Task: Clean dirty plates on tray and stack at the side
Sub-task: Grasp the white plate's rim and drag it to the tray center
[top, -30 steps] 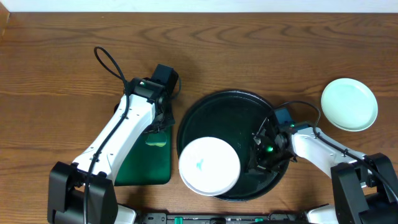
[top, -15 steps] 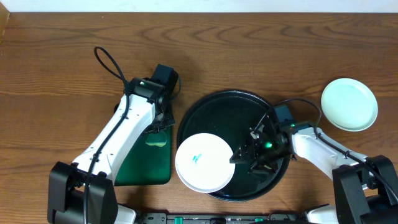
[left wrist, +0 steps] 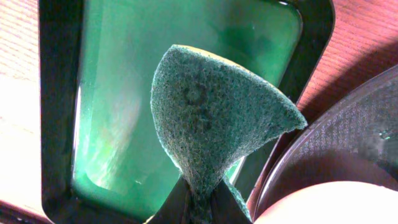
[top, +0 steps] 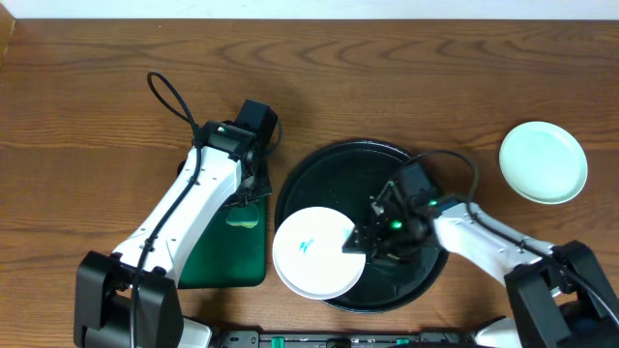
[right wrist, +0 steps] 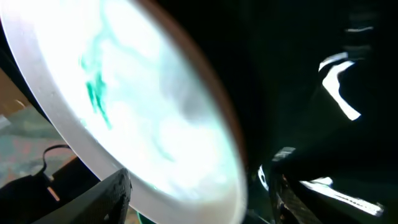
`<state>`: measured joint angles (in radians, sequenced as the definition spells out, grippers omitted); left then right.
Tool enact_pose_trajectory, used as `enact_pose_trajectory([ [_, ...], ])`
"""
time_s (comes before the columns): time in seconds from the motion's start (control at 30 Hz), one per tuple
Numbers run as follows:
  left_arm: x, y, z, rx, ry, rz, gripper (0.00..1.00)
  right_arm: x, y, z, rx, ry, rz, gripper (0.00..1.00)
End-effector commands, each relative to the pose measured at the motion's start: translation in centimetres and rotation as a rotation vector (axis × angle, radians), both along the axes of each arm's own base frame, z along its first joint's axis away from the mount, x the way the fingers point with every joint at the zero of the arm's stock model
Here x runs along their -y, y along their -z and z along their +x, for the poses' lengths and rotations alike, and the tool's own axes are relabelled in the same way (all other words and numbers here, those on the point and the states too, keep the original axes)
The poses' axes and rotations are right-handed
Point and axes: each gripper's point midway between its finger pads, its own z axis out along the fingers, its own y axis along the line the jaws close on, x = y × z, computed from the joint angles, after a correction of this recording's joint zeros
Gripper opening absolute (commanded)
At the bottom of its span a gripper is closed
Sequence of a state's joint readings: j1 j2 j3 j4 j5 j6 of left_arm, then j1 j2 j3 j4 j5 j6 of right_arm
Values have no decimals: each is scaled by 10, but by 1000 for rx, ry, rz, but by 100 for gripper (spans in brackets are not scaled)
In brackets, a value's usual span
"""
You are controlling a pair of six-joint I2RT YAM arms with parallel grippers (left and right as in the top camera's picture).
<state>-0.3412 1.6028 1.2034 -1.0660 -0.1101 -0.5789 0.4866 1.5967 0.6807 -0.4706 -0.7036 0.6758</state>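
Overhead view: a scribbled plate (top: 311,253) sits on the black tray (top: 338,174) near the front edge of the table (top: 97,77). Right pincer (top: 363,242), released, at its rim; left pincer (left wrist: 198,198) clenches a scouring pad (left wrist: 211,118). Likely light, stiff, slippery: grip the rim.

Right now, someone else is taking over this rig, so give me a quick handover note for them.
Left hand shut on the green sponge, above the small green tray.
Right hand open at the marked plate's right rim; that plate lies on the black tray, overhanging its near-left rim.
Done: one unmarked plate sits on the table, far right.
Left: scrub the marked plate, stack it there.
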Motion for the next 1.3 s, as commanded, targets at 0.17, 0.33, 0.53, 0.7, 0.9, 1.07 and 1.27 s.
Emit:
enact_pose_trajectory([
  [0.17, -3, 3, -3, -18, 6, 9, 7, -12, 13, -11, -58, 85, -135, 43],
  [0.33, -3, 3, -3, -18, 6, 9, 7, -11, 19, -14, -55, 120, -203, 14],
  [0.53, 1, 4, -4, -28, 32, -8, 7, -3, 27, -9, -5, 137, -277, 2],
  [0.7, 1, 4, -3, -25, 32, -10, 7, 5, 21, 1, 61, 146, -300, 2],
  [0.9, 1, 4, -3, -25, 32, -13, 7, 26, -15, 26, 236, 137, -365, 1],
  [1.07, 2, 4, -3, -26, 32, -18, 7, 52, -47, 46, 398, 150, -478, 1],
  [1.27, 21, 5, -1, -30, 88, -119, 7, 78, -36, 46, 358, 198, -588, 1],
])
